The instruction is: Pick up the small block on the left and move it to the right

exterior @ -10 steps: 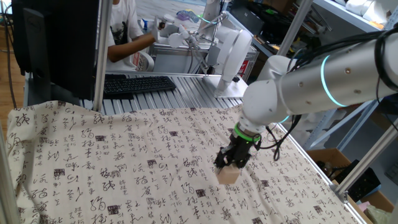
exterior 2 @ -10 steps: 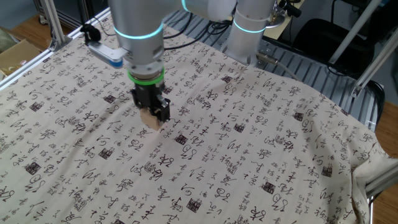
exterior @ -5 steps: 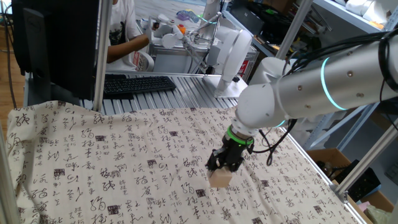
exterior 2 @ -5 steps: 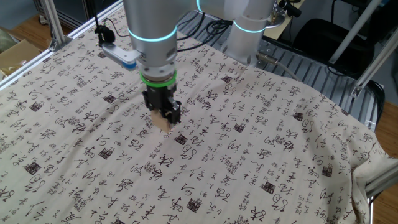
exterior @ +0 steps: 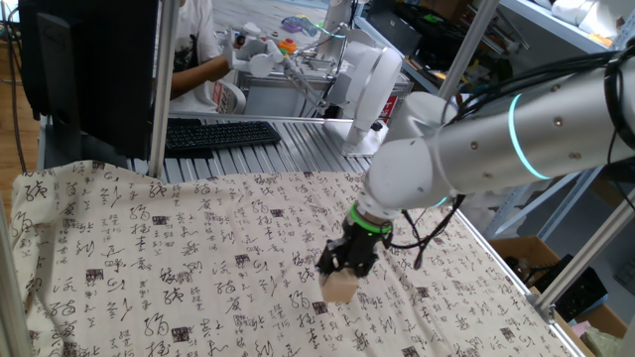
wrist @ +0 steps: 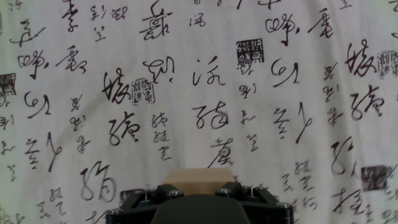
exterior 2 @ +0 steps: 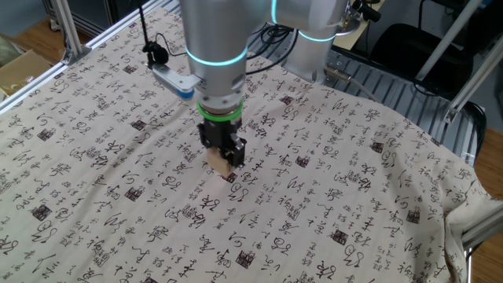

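We see the arm (exterior 2: 216, 47) pointing straight down, its gripper (exterior 2: 222, 157) squeezing the small block (exterior 2: 218, 160), probably just above the cloth (exterior 2: 338, 189).

Small block (exterior: 339, 288): sat between the jaws of the gripper (exterior: 343, 273), just above the cloth (exterior: 179, 258).
Cloth: lay spread over the tabletop (exterior: 298, 139).
Keyboard (exterior: 220, 133): lay on the tabletop behind the cloth's far edge.
Arm (exterior 2: 216, 47): stood over the middle of the cloth.
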Robot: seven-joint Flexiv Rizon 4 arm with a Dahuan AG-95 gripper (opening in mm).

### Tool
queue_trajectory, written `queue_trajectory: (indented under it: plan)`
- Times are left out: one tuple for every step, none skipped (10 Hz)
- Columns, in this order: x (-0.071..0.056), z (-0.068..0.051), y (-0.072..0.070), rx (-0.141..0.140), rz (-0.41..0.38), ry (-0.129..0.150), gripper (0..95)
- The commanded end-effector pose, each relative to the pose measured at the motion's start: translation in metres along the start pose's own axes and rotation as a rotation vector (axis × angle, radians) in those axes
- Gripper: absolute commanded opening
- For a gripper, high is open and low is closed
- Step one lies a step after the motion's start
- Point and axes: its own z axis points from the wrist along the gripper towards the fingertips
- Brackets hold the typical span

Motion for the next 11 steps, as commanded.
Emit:
queue_trajectory:
  plan:
    - [0.003, 0.002, 0.004, -0.008, 0.0, -0.011, 0.0]
    - [0.006, 0.004, 0.009, 0.0, 0.003, -0.01, 0.0]
    - [0.006, 0.006, 0.01, -0.022, 0.001, -0.006, 0.0]
    - [0.005, 0.007, 0.01, -0.021, -0.001, -0.005, 0.0]
    - [0.005, 0.007, 0.01, -0.018, -0.007, -0.005, 0.0]
    - [0.006, 0.008, 0.009, -0.017, -0.022, -0.001, 0.0]
    - [0.005, 0.009, 0.009, -0.016, -0.044, 0.002, 0.0]
    - [0.005, 0.012, 0.009, -0.016, -0.055, 0.008, 0.0]
    - [0.005, 0.016, 0.009, -0.007, -0.066, 0.004, 0.0]
    - [0.005, 0.019, 0.008, 0.008, -0.071, 0.0, 0.0]
    - [0.006, 0.021, 0.008, 0.023, -0.075, -0.005, 0.0]
